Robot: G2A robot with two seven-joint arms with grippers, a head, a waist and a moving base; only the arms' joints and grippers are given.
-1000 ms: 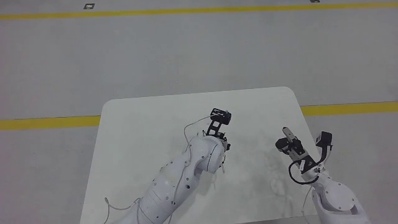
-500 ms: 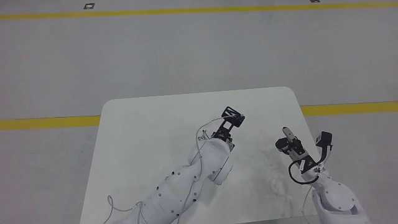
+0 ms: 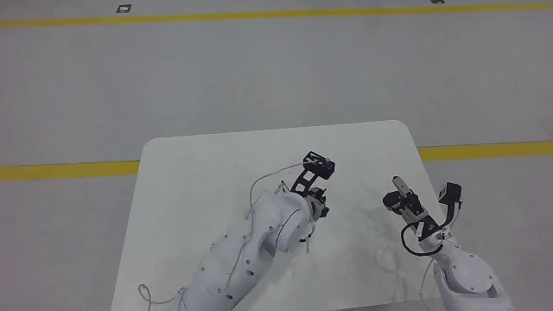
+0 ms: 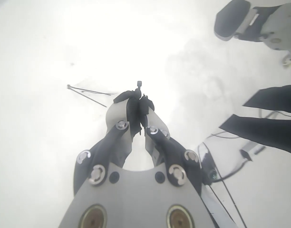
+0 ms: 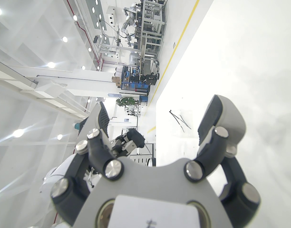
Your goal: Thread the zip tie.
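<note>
Black zip tie (image 4: 139, 87) pinched in the left gripper (image 4: 138, 102), jaws fully closed, its head poking past the tips above the table (image 4: 64, 36). Well apart, the right gripper (image 5: 157, 112) gapes wide, empty. Grasp looks done; next, the right side likely must catch the tail for threading.
</note>
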